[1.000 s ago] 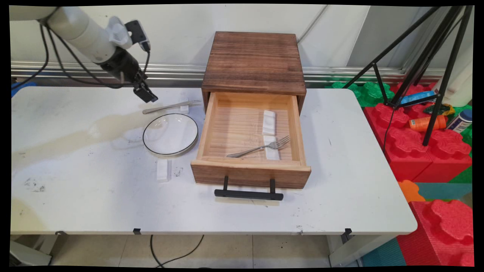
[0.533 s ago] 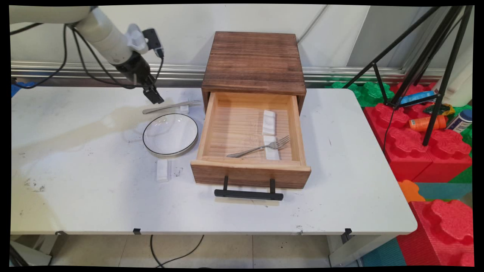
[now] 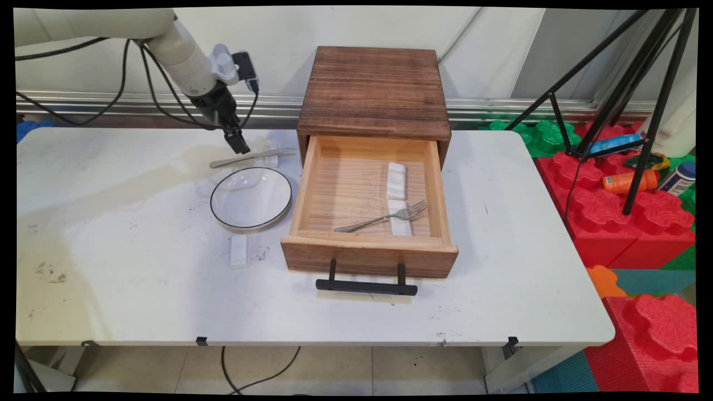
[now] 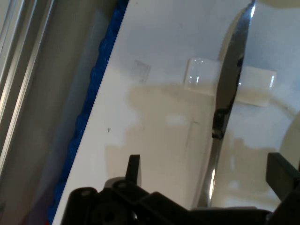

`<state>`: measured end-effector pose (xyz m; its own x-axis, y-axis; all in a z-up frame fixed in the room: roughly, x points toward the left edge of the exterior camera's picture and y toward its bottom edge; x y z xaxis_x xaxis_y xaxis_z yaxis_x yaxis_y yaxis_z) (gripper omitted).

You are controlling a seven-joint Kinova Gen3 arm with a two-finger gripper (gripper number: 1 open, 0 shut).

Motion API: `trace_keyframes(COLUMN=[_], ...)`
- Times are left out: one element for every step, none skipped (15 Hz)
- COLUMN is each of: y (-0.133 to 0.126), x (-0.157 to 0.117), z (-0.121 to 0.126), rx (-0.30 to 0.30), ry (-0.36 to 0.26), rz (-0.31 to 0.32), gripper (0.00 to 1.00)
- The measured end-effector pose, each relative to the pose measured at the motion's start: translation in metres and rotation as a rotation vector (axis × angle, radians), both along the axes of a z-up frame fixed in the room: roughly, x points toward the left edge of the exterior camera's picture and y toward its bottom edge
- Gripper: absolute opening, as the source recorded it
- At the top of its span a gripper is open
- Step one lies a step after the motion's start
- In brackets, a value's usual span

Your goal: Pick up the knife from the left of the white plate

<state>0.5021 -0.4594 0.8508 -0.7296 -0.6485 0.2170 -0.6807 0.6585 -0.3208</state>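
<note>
My gripper (image 3: 240,146) hangs just above the handle end of a metal knife (image 3: 252,157) at the table's back, left of the wooden cabinet (image 3: 374,92). The knife's blade end lies across a small white rest (image 3: 272,161). In the hand view the knife (image 4: 226,101) runs up between the two black fingers (image 4: 133,168), which stand wide apart with nothing held, and the white rest (image 4: 255,85) lies under the blade. The gripper (image 4: 206,171) is open. A black-rimmed white plate (image 3: 250,197) sits just in front of the knife.
The cabinet's drawer (image 3: 301,189) is pulled out and holds a fork (image 3: 381,218) lying on a white rest (image 3: 400,221), with a second rest (image 3: 396,181) behind it. Another white rest (image 3: 239,250) lies on the table (image 3: 139,278) before the plate. A black tripod (image 3: 629,83) stands at right.
The gripper has moved to the right along the back of the table and come close over the knife's handle. Nothing on the table has moved.
</note>
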Motion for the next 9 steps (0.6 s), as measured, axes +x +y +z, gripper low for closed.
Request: trace_keyframes(y=[-0.006, -0.012, -0.017, -0.020, -0.024, -0.027, -0.030, -0.034, -0.036], x=[-0.001, -0.001, -0.002, -0.002, -0.002, -0.002, -0.002, -0.002, -0.002], z=[-0.005, -0.009, -0.013, -0.015, -0.018, -0.020, -0.023, -0.026, -0.029], rx=[0.013, 0.024, 0.033, 0.039, 0.046, 0.051, 0.058, 0.069, 0.077], ry=[-0.006, -0.010, -0.014, -0.018, -0.021, -0.024, -0.028, -0.032, -0.034], rz=[-0.008, -0.015, -0.022, -0.025, -0.027, -0.027, -0.028, -0.028, -0.027], gripper=[1.00, 1.00, 1.00, 1.00, 1.00, 1.00, 1.00, 1.00, 1.00])
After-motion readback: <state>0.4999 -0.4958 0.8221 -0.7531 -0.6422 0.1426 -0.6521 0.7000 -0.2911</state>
